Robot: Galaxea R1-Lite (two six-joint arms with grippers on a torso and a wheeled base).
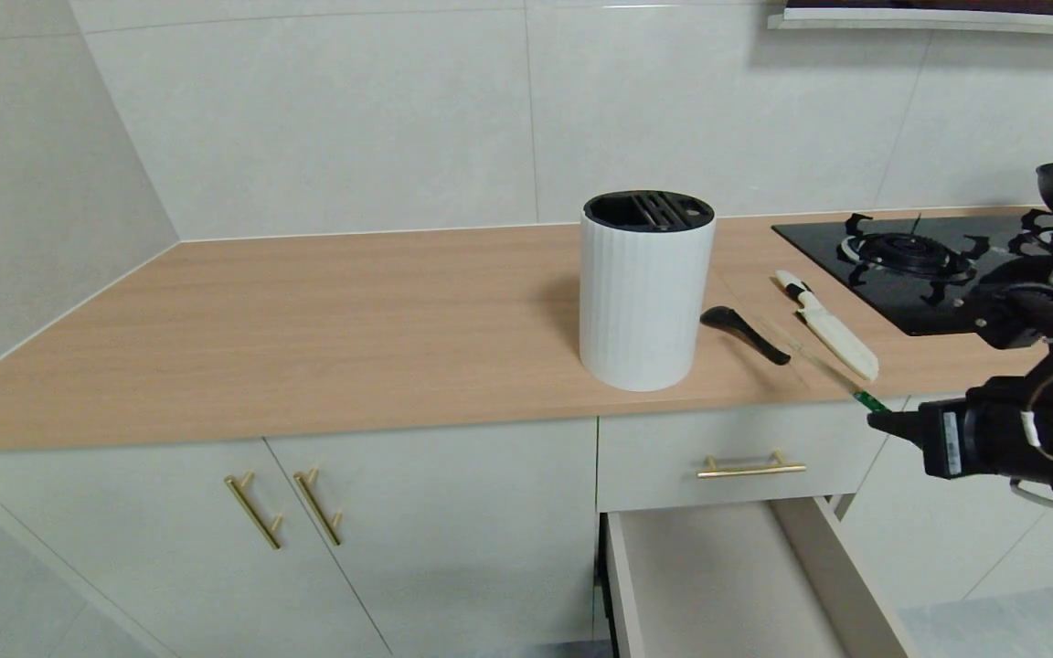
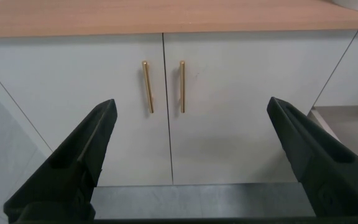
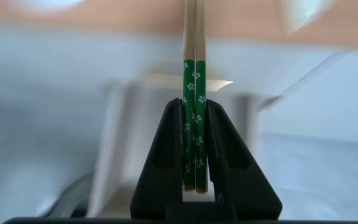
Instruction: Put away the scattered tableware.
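Standing on counter [image 1: 307, 347], white holder [image 1: 643, 302] awaits tableware; open drawer [image 1: 718, 585] below it. Knife [image 1: 828, 327], black spoon [image 1: 744, 334] lie right of holder. Right claw [image 3: 195, 106] pinches chopsticks [image 3: 195, 68] by green ends, likely for slotting into holder. Left claw [image 2: 191, 106] wide, empty.

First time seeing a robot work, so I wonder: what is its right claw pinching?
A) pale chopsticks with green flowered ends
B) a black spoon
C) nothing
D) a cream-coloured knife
A: the right gripper is shut on the pair of pale chopsticks with green flowered ends, while the black spoon and the cream-coloured knife lie on the wooden countertop.
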